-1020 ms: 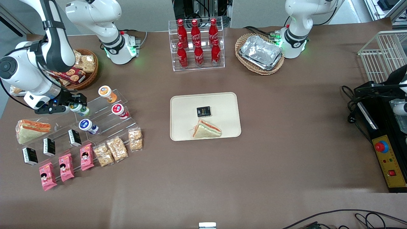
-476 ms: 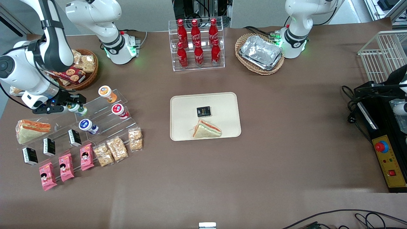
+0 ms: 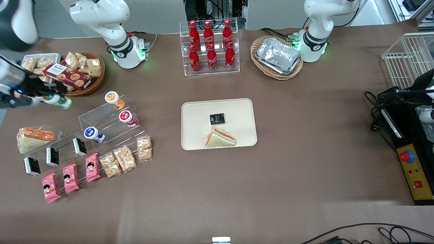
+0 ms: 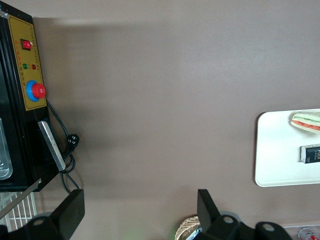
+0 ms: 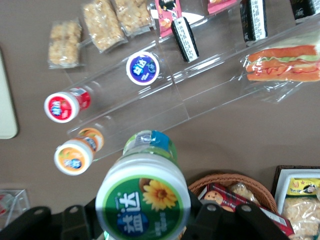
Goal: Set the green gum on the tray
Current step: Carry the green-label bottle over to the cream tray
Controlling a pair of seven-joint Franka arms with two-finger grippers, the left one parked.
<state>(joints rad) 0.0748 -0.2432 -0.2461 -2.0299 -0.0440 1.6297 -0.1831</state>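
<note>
My right gripper (image 3: 47,98) hangs in the air toward the working arm's end of the table, shut on the green gum (image 3: 58,101), a white canister with a green-rimmed lid. The canister is lifted clear of the acrylic step rack (image 3: 101,118). In the right wrist view the green gum (image 5: 143,199) fills the space between my fingers (image 5: 210,220), lid toward the camera. The cream tray (image 3: 237,112) lies mid-table, holding a sandwich (image 3: 219,138) and a small black packet (image 3: 217,118).
On the rack stand orange-lidded (image 3: 113,98), red-lidded (image 3: 125,117) and blue-lidded (image 3: 91,133) canisters, with black packets, a sandwich (image 3: 34,137), pink packs and cracker bags (image 3: 125,157) nearby. A wicker snack basket (image 3: 83,73) sits beside the gripper. Cola bottles (image 3: 210,45) and foil trays (image 3: 278,56) stand farther back.
My gripper has risen and pulled away from the rack toward the table's end, carrying the green gum off its step. The arm's bulk has moved up out of the front view.
</note>
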